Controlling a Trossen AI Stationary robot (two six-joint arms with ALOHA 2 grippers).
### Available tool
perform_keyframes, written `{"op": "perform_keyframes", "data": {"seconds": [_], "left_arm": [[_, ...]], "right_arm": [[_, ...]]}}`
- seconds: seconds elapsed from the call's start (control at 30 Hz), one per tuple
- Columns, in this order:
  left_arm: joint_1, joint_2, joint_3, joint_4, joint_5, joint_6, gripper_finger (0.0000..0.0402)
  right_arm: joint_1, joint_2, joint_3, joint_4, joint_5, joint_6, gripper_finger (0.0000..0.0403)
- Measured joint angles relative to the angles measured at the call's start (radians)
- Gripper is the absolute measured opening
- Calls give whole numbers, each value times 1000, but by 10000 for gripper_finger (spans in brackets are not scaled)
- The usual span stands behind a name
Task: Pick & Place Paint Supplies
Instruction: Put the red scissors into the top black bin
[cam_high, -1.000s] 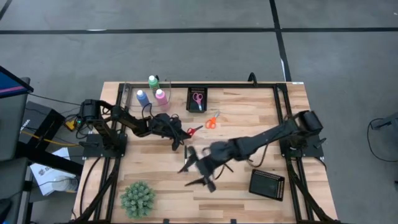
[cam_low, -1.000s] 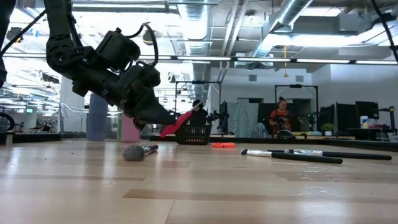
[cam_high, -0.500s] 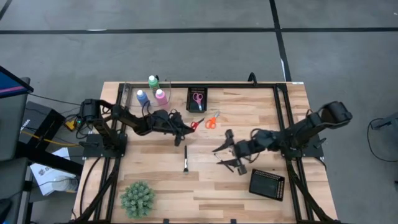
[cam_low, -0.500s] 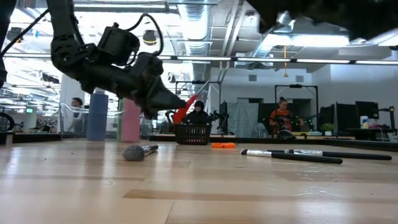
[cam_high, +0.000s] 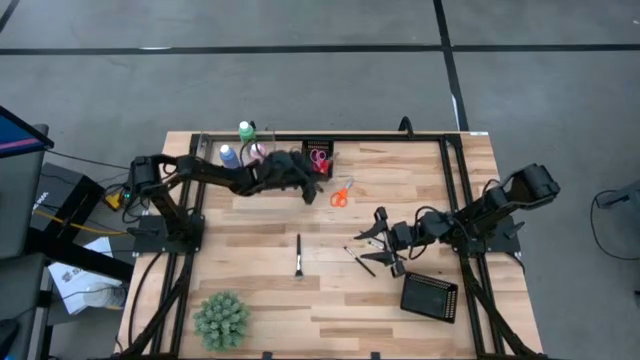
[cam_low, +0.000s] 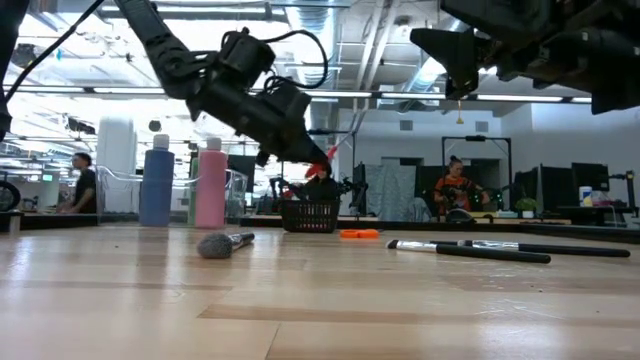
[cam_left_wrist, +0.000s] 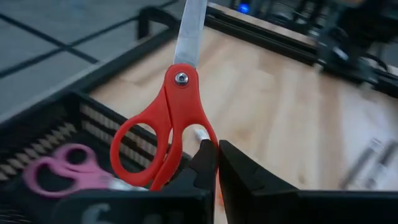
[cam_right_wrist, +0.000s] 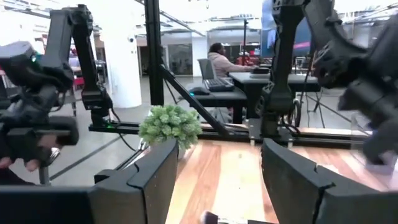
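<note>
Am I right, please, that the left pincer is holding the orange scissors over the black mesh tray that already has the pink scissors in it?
Not quite: the left pincer holds the red scissors, as the left wrist view shows. The orange scissors lie on the table in the high view. The rest stands: it is over the black mesh tray with the pink scissors inside.

Table: pale wood planks, smooth, slight sheen in low view.
Red scissors: glossy plastic handles, bright bare metal blade, metal rivet.
Pink scissors: smooth plastic handles.
Mesh tray: black perforated metal, matt.
Second mesh tray: same black mesh.
Left gripper: matt black plastic fingers.
Right gripper: dark matt plastic.
Blue bottle, pink bottle: smooth plastic.
Brush: soft grey bristles.
Plant: spiky green plastic look.
</note>
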Motion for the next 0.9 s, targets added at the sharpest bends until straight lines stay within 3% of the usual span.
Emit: {"op": "perform_keyframes", "data": {"seconds": [0.33,0.63,0.9], "left_arm": [[84,37,16,-23,-57,-55,0],[83,133,18,49,-56,-90,0],[88,142,17,48,-55,-108,10]], "right_arm": [[11,73,1,103,0,4,214],[13,73,2,121,0,3,214],[13,73,2,119,0,5,214]]}}
